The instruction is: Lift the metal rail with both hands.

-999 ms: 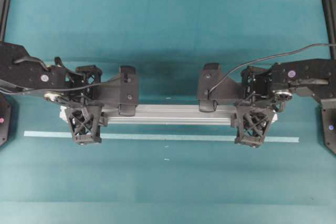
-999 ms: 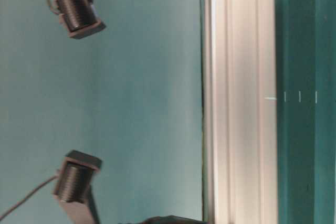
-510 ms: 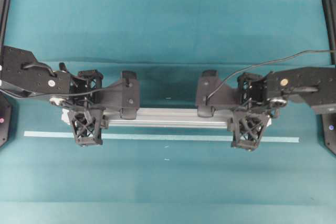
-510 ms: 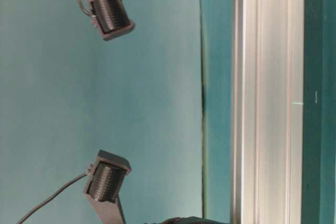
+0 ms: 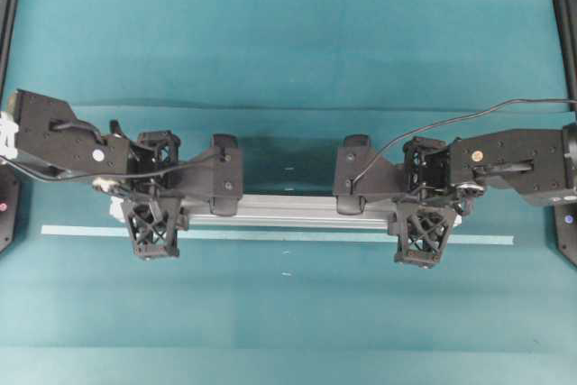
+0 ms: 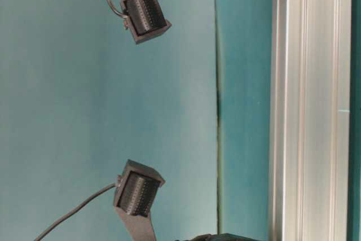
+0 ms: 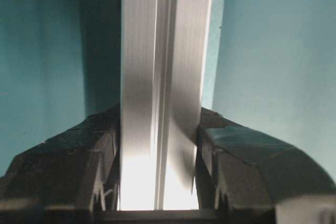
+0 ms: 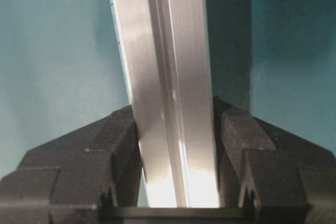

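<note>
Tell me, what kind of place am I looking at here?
Probably a robotics lab bench: a teal-covered table, two black robot arms whose left gripper and right gripper clamp a metal rail, and a pale tape strip laid as a marker.

Brushed metal, matt black plastic, dull teal ground

We see the metal rail (image 5: 288,210) as bare silver aluminium, its faces finely brushed lengthwise with grooves along it, and in the wrist views it throws bright glare near the jaws. The left gripper (image 5: 151,207) and right gripper (image 5: 424,207) look like matt black plastic, their fingers (image 5: 151,232) an open lattice, slightly grainy up close. The table (image 5: 288,60) shows a matt teal surface, smooth and without shine. The tape strip (image 5: 270,236) lies flat, pale and dull. A thin black cable (image 5: 433,125) looks smooth and rubbery.
</note>
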{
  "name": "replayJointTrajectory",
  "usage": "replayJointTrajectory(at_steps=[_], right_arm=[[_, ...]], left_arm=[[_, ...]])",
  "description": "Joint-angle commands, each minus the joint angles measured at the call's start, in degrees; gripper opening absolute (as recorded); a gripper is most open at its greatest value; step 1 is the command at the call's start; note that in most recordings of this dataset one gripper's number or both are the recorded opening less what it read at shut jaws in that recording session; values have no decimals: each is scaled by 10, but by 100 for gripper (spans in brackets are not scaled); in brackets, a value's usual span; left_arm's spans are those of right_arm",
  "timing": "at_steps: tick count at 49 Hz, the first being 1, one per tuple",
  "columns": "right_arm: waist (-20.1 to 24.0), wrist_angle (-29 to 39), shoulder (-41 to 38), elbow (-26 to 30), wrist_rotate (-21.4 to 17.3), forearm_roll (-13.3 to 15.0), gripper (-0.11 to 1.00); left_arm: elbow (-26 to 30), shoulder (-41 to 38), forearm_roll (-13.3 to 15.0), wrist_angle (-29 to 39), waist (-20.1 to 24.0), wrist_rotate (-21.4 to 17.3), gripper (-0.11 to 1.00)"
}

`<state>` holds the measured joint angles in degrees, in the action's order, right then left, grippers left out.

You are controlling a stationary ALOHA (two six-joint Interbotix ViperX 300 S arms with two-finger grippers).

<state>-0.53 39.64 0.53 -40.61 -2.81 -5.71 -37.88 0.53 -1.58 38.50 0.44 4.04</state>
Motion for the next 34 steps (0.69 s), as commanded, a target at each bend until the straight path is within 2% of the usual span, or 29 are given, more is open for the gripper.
replayJointTrajectory(at_steps=[1,34], right_arm=[[3,-4,-1,4,1,-2,40],[3,-8,-1,4,1,-3,40]], left_arm=[[9,4,-1,-7,-3,7,30],[7,-10,-1,-30,-5,9,30]])
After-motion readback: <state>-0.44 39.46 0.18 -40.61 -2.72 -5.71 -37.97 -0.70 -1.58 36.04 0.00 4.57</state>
